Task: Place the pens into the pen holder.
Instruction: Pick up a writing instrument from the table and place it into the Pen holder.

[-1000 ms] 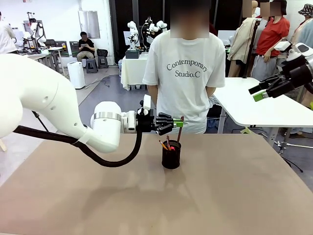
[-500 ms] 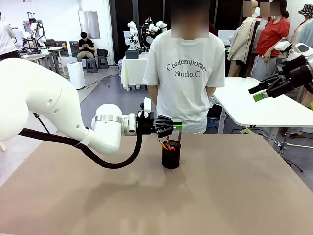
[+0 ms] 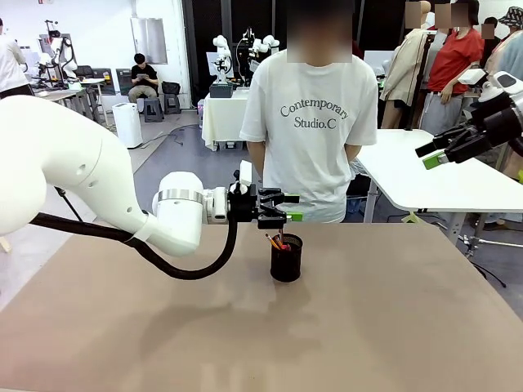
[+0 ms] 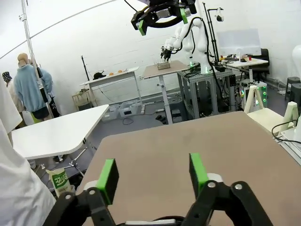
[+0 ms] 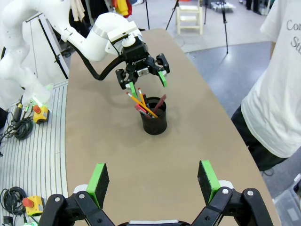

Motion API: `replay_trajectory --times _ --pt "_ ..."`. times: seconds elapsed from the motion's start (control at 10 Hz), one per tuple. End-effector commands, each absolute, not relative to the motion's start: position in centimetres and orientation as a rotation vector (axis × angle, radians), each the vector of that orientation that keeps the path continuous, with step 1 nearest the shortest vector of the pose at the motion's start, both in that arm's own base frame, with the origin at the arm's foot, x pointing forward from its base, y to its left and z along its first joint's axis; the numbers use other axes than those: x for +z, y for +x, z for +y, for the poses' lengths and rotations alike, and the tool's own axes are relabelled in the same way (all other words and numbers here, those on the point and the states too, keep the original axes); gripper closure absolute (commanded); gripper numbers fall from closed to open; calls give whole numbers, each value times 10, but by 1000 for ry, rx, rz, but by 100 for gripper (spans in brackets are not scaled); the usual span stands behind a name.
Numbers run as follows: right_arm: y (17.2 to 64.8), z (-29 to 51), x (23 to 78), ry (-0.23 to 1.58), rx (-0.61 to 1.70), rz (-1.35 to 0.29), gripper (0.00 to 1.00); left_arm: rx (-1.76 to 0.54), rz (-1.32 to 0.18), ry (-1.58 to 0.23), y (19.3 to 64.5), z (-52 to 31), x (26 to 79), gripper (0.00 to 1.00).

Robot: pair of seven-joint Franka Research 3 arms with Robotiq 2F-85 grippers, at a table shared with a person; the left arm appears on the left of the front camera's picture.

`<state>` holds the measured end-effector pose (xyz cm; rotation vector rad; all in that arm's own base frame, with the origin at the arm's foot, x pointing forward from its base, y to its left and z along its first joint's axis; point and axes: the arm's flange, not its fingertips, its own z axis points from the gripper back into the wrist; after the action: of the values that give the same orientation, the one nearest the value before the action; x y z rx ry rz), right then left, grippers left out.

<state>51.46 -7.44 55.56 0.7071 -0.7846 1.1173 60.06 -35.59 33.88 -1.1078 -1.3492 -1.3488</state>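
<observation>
Above pen holder (image 3: 286, 258) — left gripper (image 3: 288, 207) wide open, empty; pens (image 5: 143, 104) inside.

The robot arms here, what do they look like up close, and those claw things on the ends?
Both arms are smooth, rounded and white. The left arm has a silver ring at its wrist and a black cable looping beneath. Each ends in a black two-finger gripper with bright green pads: left gripper, right gripper.

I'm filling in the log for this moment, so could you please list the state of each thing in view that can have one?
left gripper: open, holding nothing, above the pen holder.
right gripper: open, empty, raised off to the side.
pens: standing tilted inside the holder, tips sticking out.
pen holder: upright on the table.
</observation>
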Motion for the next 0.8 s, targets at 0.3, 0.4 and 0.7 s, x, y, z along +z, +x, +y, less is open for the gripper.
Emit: replay_trajectory --times 0.3,0.4,0.7 --pt "514 -74 559 698 1121 -779 0 -1349 -1350 -1111 600 -356 339 0" --pt "514 -74 559 698 1121 -779 0 -1349 -1350 -1111 600 -356 339 0" --pt "514 -74 559 698 1121 -779 0 -1349 -1350 -1111 600 -356 339 0"
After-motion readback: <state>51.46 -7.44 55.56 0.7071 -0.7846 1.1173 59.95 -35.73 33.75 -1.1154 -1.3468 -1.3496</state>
